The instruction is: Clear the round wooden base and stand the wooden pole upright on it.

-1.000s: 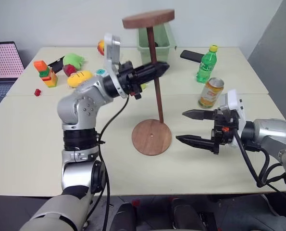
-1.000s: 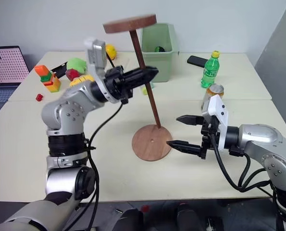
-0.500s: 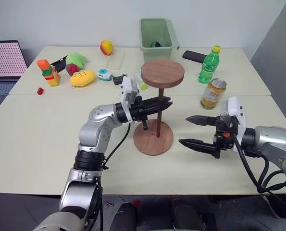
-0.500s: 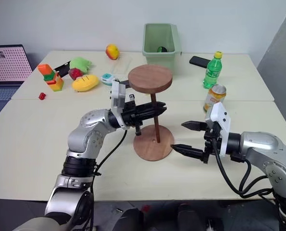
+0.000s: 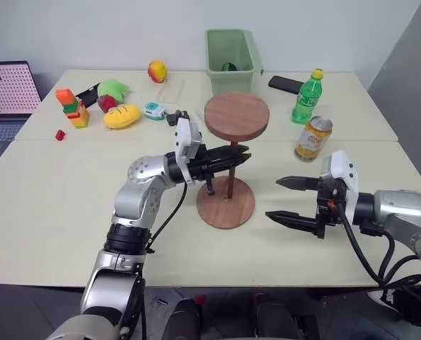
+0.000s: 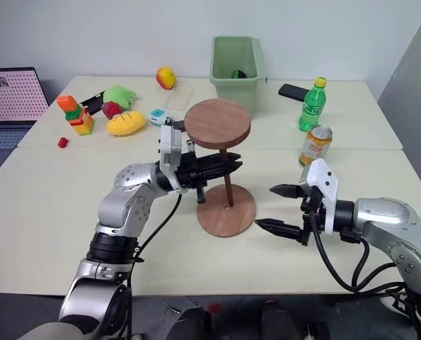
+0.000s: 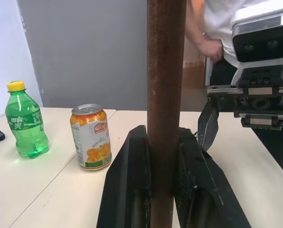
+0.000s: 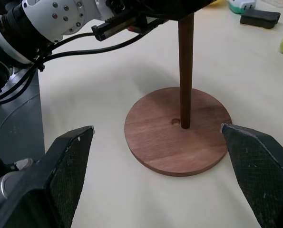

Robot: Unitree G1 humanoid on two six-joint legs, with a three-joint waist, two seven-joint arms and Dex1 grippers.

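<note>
Lowered since a second ago, the wooden pole (image 5: 231, 172) is now held upright on the round wooden base (image 5: 226, 202).
Its rod is clamped between the left gripper (image 5: 242, 153) fingers, foot just beside the centre hole (disc end uppermost); the right gripper (image 5: 284, 198) is held spread wide near the base.

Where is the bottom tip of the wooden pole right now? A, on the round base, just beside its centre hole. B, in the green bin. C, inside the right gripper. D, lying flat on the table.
A: the pole, held by the left gripper, meets the base next to the hole.
</note>
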